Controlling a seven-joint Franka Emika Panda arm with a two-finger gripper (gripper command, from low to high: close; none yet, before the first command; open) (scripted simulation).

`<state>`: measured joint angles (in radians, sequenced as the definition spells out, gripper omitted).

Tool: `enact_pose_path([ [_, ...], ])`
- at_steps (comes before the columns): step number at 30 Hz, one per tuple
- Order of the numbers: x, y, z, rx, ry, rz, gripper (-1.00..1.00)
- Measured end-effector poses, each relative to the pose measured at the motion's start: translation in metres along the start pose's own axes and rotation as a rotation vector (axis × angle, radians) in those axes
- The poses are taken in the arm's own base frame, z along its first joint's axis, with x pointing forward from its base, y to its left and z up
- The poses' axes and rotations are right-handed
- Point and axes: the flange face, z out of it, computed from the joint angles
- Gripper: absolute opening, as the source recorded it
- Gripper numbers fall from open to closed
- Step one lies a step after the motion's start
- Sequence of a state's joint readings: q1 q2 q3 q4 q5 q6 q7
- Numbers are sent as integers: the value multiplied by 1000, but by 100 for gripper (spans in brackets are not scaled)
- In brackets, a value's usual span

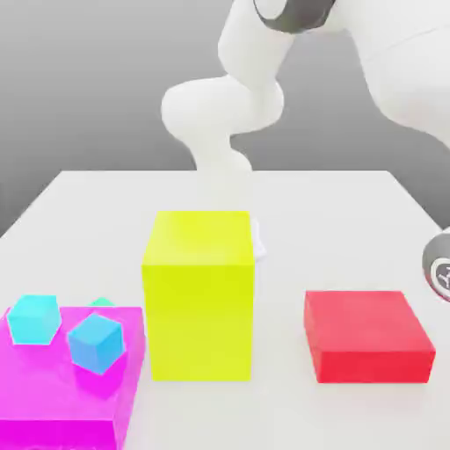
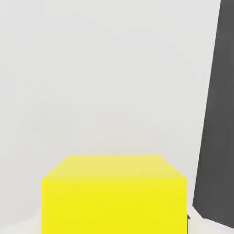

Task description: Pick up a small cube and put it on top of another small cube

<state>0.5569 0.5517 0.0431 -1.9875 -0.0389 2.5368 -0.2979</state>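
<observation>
Exterior view: two small cubes, one cyan and one blue, rest apart on the magenta slab (image 1: 53, 395), at nine o'clock of the tall yellow block (image 1: 200, 294). Nothing is stacked yet; a small yellow cube is already in the gripper. The tool is out of frame past the right edge, its grip closed on the yellow cube, so next it must travel over to one cube.

On the desk (image 1: 352, 211), a tall block (image 1: 199, 294) stands between a low slab (image 1: 61, 395) carrying two small cubes (image 1: 34, 318) (image 1: 95, 342) at the exterior view's left and a flat block (image 1: 367, 335) at its right.

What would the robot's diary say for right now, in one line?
stage: after pickup, cube held | other small cubes: on magenta block | yellow block: middle | red block: exterior view's right
</observation>
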Motion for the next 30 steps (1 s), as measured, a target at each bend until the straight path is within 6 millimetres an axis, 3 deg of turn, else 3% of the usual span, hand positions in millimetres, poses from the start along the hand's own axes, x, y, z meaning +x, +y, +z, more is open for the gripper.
enact_pose_path([
  [1,-6,11,-15,-5,0,22,-100],
  [5,-64,98,-58,-37,-2,217,-100],
  [9,-138,167,-89,-56,-6,411,-100],
  [12,-201,207,-109,-63,-9,561,-100],
  [15,-275,240,-125,-62,-11,725,-100],
  [18,-395,277,-140,-52,-12,987,-100],
  [20,-490,283,-149,-34,-11,1192,-100],
  [21,-530,278,-153,-22,-7,1280,-100],
  [22,-555,271,-150,-8,-2,1338,-100],
  [24,-571,267,-134,6,5,1377,-100],
  [27,-576,264,-101,6,4,1389,-100],
  [28,-576,264,-94,4,3,1390,100],
  [30,-576,264,-94,4,3,1389,100],
])
